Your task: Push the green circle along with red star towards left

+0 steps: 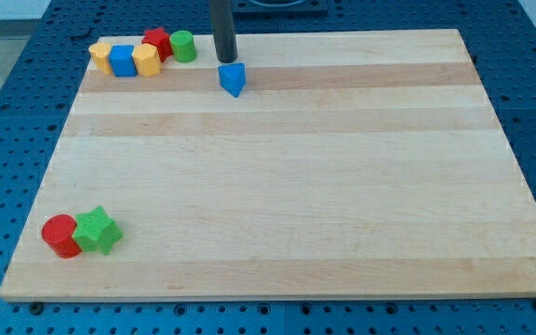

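Dark rod: my tip point(225, 60) stood bare near the board's top edge, pushing nothing.
Blue triangular block point(234, 79): just below-right of the tip.
Green circle point(183, 46): left of the tip, touching the red star point(157, 42).
Yellow point(146, 60), blue point(122, 60), yellow point(100, 52) blocks: clustered further left.
Red circle point(61, 234), green star point(98, 231): touching, bottom-left corner of the wooden board point(296, 186).

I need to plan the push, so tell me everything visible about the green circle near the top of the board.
The green circle is a short, solid-looking cylinder, plain bright green, standing flat on the wooden board close to its top edge, toward the view's left. It ends a row of blocks: the red star sits against its left side, apparently touching. Its right side is free; my tip stands apart to the right, beside the blue triangle.
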You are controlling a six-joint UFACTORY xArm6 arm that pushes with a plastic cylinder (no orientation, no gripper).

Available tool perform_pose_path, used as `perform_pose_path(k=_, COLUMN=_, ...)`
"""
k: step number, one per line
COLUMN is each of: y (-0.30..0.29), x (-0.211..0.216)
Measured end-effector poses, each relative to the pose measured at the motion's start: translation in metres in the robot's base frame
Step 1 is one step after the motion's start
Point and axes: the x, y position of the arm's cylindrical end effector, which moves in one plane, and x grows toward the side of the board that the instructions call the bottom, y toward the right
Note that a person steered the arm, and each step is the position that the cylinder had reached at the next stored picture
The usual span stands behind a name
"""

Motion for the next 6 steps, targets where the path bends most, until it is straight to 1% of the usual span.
perform_pose_path(k=1, y=-0.001, x=-0.017)
perform_pose_path(k=2, y=-0.015, x=-0.02)
perform_pose_path(k=6, y=-0.073, x=-0.02)
